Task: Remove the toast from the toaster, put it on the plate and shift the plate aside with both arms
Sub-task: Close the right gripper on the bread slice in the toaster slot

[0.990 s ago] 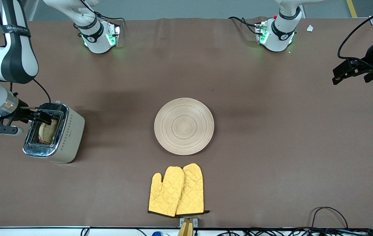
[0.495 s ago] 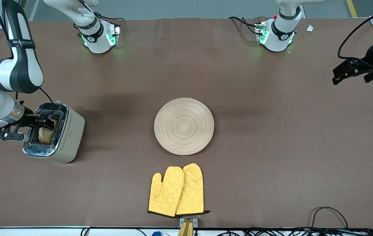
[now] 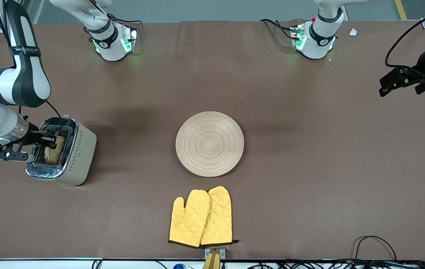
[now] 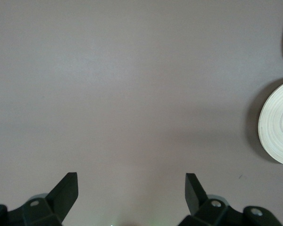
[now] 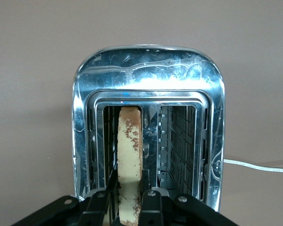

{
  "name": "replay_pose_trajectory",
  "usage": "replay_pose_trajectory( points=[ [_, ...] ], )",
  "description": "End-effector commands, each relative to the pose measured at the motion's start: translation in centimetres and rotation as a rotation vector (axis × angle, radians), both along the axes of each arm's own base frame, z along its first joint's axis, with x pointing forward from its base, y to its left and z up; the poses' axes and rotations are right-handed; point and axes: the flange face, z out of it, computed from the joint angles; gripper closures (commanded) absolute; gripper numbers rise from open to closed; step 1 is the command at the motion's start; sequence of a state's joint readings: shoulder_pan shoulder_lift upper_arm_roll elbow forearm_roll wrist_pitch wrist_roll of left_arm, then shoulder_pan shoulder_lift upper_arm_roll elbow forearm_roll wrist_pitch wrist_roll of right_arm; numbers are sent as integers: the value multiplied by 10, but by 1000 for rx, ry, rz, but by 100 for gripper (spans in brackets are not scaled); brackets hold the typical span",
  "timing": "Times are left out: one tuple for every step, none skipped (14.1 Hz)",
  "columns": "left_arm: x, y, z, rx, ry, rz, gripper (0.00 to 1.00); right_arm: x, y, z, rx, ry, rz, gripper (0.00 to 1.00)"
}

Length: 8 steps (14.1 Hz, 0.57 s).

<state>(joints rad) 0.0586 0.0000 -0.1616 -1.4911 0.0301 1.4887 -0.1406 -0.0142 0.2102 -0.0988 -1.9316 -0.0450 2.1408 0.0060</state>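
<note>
No clearly readable text anywhere

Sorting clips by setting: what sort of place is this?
Likely a robotics lab staged as a kitchen: two arm bases bolted to a cloth-covered table, with a toaster, plate and oven mitts.

One toaster, one toast slice in its slot, one plate, two yellow oven mitts, two robot arms.

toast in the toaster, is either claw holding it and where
The right claw pinches the toast by its top edge, in the toaster slot. The left claw is open and empty.
</note>
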Motion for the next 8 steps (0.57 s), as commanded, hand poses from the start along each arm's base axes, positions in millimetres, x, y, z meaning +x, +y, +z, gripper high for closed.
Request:
replay_pose_trajectory(
  points=[
    [-3,5,7,18,-2,-2,0,1,1,1,19,-7,-1,97],
    [-3,5,7,18,-2,-2,0,4,1,7,18,-15,1,98],
    [-3,5,6,18,-1,-2,0,8,0,23,17,-25,0,99],
    [-3,5,7,18,-2,-2,0,6,2,38,20,-3,0,99],
    [-3,5,5,18,1,-3,0,6,4,60,23,17,0,99],
    [-3,5,5,18,1,-3,0,5,7,77,24,26,3,100],
    [-3,5,6,18,-1,-3,0,4,13,95,25,28,13,100],
    [-3,5,6,18,-1,-3,0,3,23,110,27,31,23,100]
  ],
)
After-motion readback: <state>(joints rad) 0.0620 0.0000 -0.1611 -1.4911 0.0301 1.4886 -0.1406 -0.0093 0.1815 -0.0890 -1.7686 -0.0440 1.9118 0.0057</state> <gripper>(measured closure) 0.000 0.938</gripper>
